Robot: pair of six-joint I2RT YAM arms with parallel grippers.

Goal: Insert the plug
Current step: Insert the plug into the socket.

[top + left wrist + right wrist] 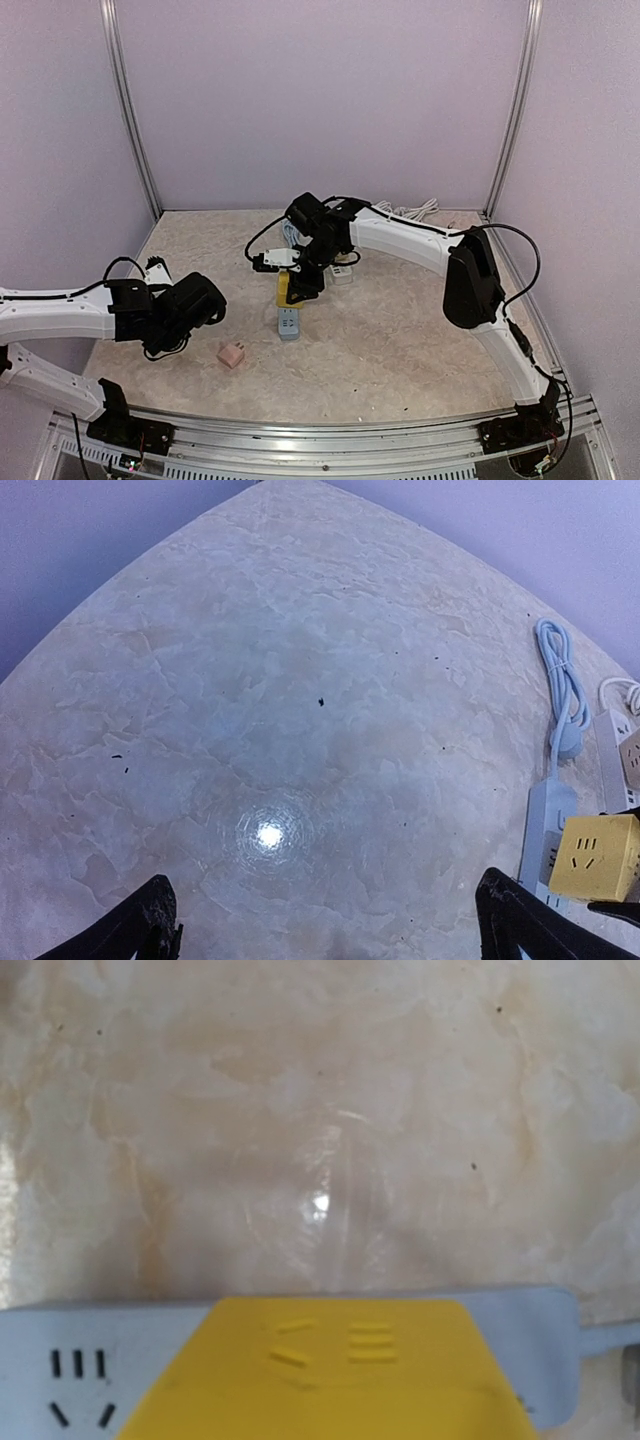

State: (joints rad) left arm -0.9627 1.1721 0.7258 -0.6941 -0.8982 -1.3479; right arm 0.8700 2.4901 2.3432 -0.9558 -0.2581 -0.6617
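A yellow cube plug (285,289) stands on the upper end of a blue-grey power strip (289,323) in the middle of the table. My right gripper (305,283) is down on the cube and looks shut on it. In the right wrist view the cube (330,1380) fills the bottom edge, with the strip (60,1360) just behind it; my fingers do not show there. The left wrist view shows the cube (598,855) sitting on the strip (548,840). My left gripper (330,925) is open and empty, well above bare table at the left (205,300).
A small pink adapter (232,354) lies in front of the left gripper. A white power strip (341,271) lies just behind the blue-grey one, with a coiled white cable (410,210) by the back wall. The blue-grey strip's cord (560,680) is looped behind it.
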